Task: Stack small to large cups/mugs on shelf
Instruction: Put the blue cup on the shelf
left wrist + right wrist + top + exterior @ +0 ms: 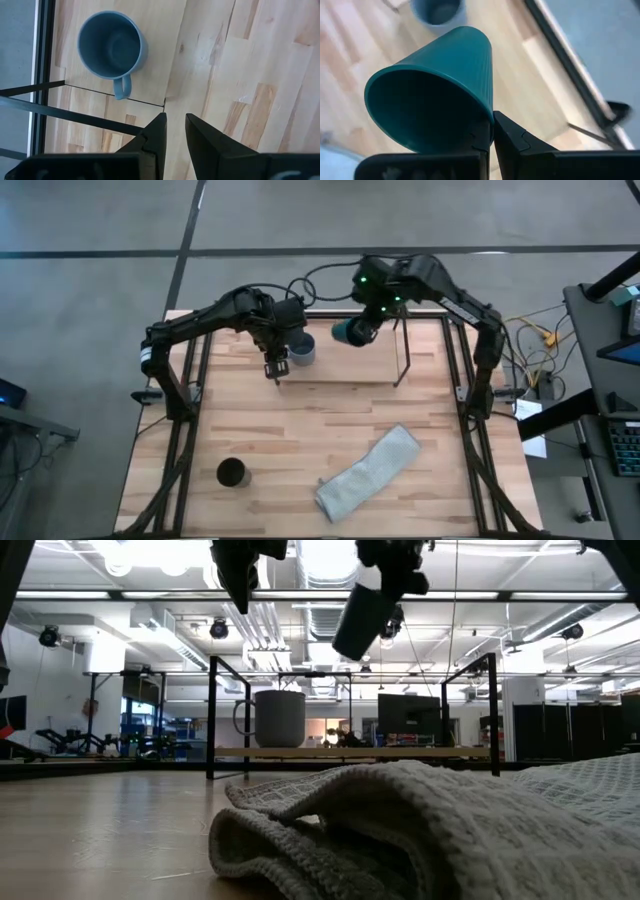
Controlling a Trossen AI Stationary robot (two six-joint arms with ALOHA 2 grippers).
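The grey-blue mug (302, 348) stands upright on its base at the left end of the shelf (420, 360), its handle toward the table's left side; it also shows in the left wrist view (112, 45) and the low view (278, 718). My right gripper (368, 323) is shut on the dark teal cup (432, 95), high above the shelf to the right of the mug. My left gripper (175, 120) hovers over the shelf's near left corner, open by a narrow gap and empty. The black cup (232, 473) stands on the tabletop at near left. My right gripper pinches the teal cup's wall at its rim (489, 114), one finger inside the mouth and one outside. The cup is lifted clear, high above the shelf board (350, 752). It is tilted, its mouth toward the gripper and its base pointing away (362, 620).
A grey-green cloth (370, 473) lies crumpled on the tabletop at near right and fills the foreground of the low view (400, 830). The shelf's thin black rods (407, 350) stand up around the board. Black frame bars run along the table's left and right sides.
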